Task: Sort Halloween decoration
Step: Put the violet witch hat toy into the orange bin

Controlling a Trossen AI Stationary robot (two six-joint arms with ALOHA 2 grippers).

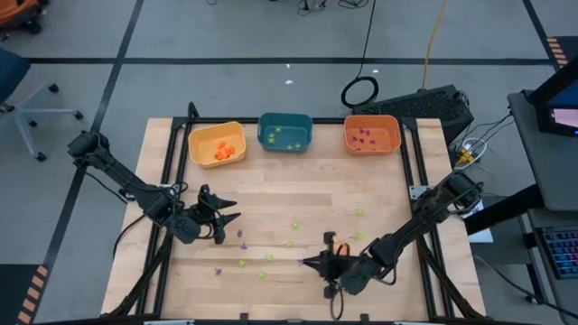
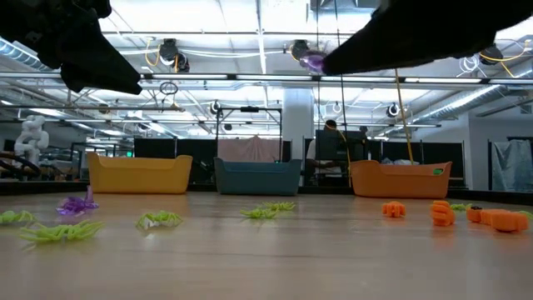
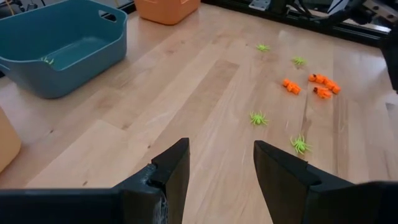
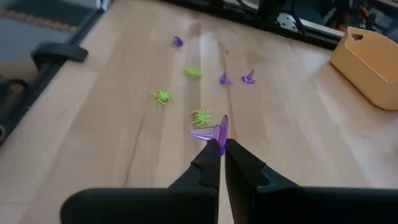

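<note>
From my seat, going left to right: left gripper (image 1: 219, 217) sits at about 9 o'clock on the table (image 1: 298, 194), fingers (image 3: 171, 171) spread with nothing between them, hovering over bare wood, likely parked while the other arm works. Along the 12 o'clock edge are three smooth plastic tubs with rounded corners: yellow bin (image 1: 217, 143) holding orange pieces, teal bin (image 1: 284, 132) with a few light-green ones, orange bin (image 1: 371, 134) with purple ones, so I read the sort as one colour per tub. Loose trinkets lie scattered around 6 o'clock: light-green spiders (image 3: 258, 117), thin and leggy, soft-looking; chunky orange bits (image 3: 291, 86) clustered together; small purple pieces (image 4: 248, 77), glossy and translucent. Right gripper (image 1: 310, 263) is at 6 o'clock, tips pinched tight on one purple trinket (image 4: 214, 130), a thin flared shape sticking out past the tips. In the low view it hangs clear of the wood. Held at the very tip because the piece is tiny; my guess is it belongs in the orange bin at 1 o'clock.
</note>
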